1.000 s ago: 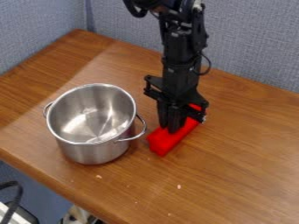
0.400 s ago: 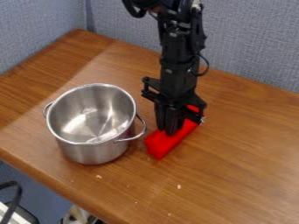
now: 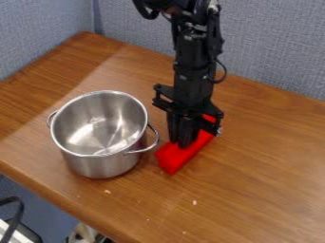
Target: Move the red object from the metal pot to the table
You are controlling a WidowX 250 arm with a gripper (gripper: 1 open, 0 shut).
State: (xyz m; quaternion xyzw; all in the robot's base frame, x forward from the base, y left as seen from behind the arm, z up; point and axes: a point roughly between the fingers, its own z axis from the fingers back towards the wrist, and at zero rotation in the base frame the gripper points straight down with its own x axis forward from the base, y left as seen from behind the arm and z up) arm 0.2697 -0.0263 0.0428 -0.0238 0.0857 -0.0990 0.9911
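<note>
The red object (image 3: 181, 152) lies on the wooden table (image 3: 254, 180), just right of the metal pot (image 3: 102, 131), its near end close to the pot's side. My gripper (image 3: 187, 136) points straight down onto the block's middle, with its black fingers shut on the red object. The pot stands upright, shiny inside, with nothing red in it.
A grey partition wall (image 3: 51, 24) stands behind the table. The table's front edge (image 3: 76, 204) runs diagonally close below the pot. Dark cables (image 3: 15, 226) show under the table at the lower left.
The red object has shifted very slightly toward the pot and the table's front edge. The arm has moved very slightly with it.
</note>
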